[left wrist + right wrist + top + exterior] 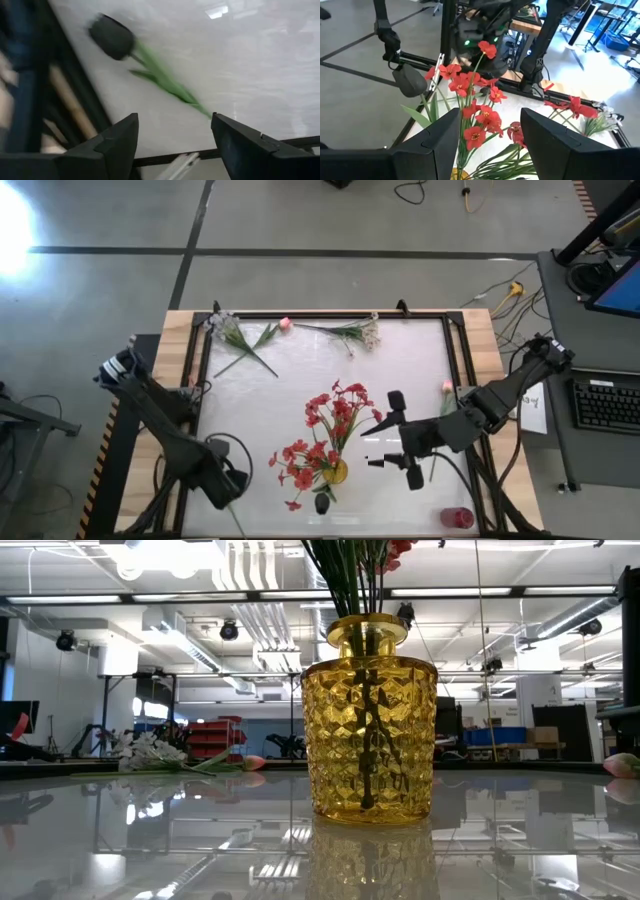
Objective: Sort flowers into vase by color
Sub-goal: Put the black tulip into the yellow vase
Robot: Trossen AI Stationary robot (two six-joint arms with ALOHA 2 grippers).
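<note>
A yellow faceted glass vase [337, 472] [370, 730] stands near the table's near edge. It holds several red flowers [325, 435] [472, 112] by their green stems. My right gripper [400, 440] [490, 125] is open, just right of the red blossoms and at their height. My left gripper [228, 488] [175, 130] is open above the near left corner. A dark-budded flower [112, 37] lies flat on the table there, its green stem [167, 82] running toward the gap between the fingers. The left gripper mostly hides it in the high view.
White sprays [225, 325] [150, 752], a pink bud [285, 323] and another white spray [360, 332] lie along the far edge. One pink bud [447, 387] lies at the right edge. A small red object [457, 518] sits at the near right corner.
</note>
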